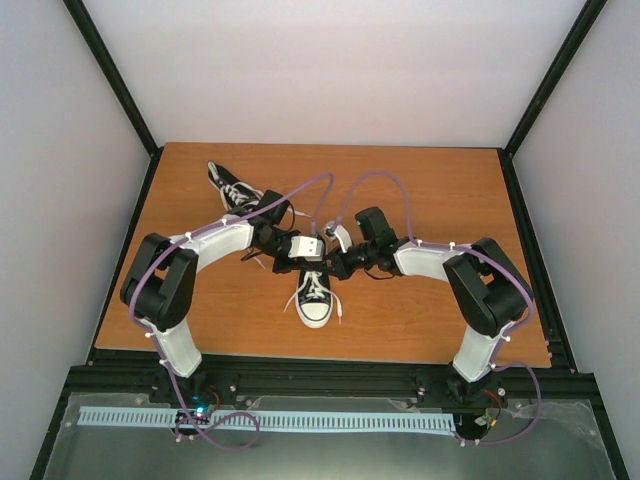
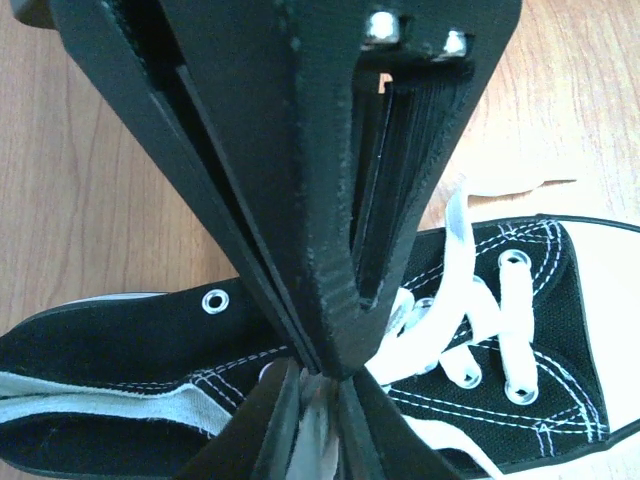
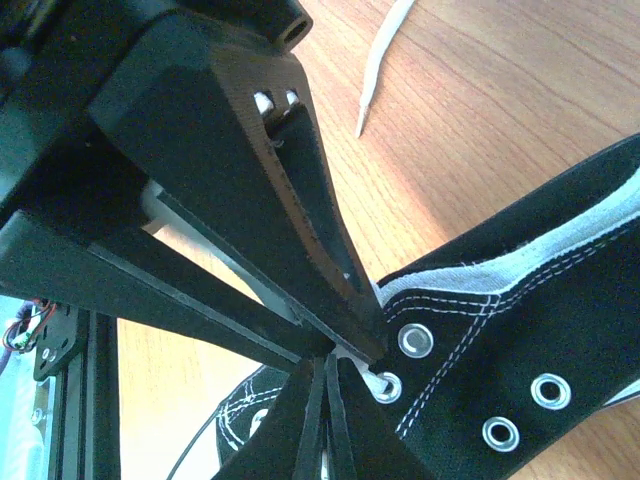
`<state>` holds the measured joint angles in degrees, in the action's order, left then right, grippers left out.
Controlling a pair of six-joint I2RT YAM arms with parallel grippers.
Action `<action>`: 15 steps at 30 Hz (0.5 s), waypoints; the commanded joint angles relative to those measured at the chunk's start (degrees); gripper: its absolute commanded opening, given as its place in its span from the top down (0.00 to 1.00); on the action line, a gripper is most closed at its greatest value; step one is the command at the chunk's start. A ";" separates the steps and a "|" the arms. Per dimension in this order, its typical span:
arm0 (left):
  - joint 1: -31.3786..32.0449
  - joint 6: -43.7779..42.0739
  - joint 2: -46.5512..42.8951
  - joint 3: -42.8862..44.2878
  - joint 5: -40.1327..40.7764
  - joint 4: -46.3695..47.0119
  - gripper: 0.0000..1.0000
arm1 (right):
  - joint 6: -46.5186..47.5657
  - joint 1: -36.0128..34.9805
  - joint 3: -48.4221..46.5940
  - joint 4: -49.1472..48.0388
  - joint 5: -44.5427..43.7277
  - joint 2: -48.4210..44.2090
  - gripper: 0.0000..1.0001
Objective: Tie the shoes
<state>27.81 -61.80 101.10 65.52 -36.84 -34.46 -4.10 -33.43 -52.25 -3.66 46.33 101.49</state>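
Two grippers tip to tip above near shoe (image 1: 313, 298) collar | left gripper (image 2: 325, 365): nearly closed, white lace (image 2: 313, 425) pinched | right gripper (image 3: 345, 350): fully closed, lace hold apparent but unconfirmed | second shoe (image 1: 233, 188): well beyond near shoe, leftward | lace to be drawn taut slowly; near shoe not to be lifted

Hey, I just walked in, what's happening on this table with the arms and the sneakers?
A shoe-tying job is under way. The left pincer and the right pincer are both closed at the top eyelets of the black sneaker in the middle of the table. Its white laces hang loose, with no bow yet. Whether either pincer actually holds a lace is hard to tell. The second sneaker lies untouched at the back left.
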 commanded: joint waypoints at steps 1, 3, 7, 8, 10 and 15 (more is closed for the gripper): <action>0.22 -1.14 0.81 2.12 -1.87 -0.02 0.88 | -1.43 -0.41 -0.75 -3.93 2.16 -1.60 0.97; 0.22 -1.66 0.83 2.00 -1.90 -0.72 0.93 | -1.80 -0.41 -0.75 -4.18 2.06 -1.62 0.97; 0.22 -1.73 0.79 1.83 -2.22 -1.67 0.99 | -2.05 -0.41 -0.75 -3.80 1.91 -1.69 0.91; 0.22 -1.53 0.69 1.81 -2.42 -1.71 0.99 | -2.04 -0.41 -0.75 -3.46 1.64 -1.84 0.85; 0.22 -1.04 0.51 1.73 -2.66 -1.75 0.99 | -1.69 -0.20 -0.64 -2.65 1.28 -2.53 0.78; 0.22 -0.27 0.41 1.55 -2.10 -1.18 0.99 | -1.45 2.49 1.16 -2.56 1.69 -6.56 0.74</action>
<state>27.77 -62.30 101.12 65.54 -37.32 -35.66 -5.98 -32.88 -51.99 -4.99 47.22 99.22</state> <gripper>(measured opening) 0.033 0.258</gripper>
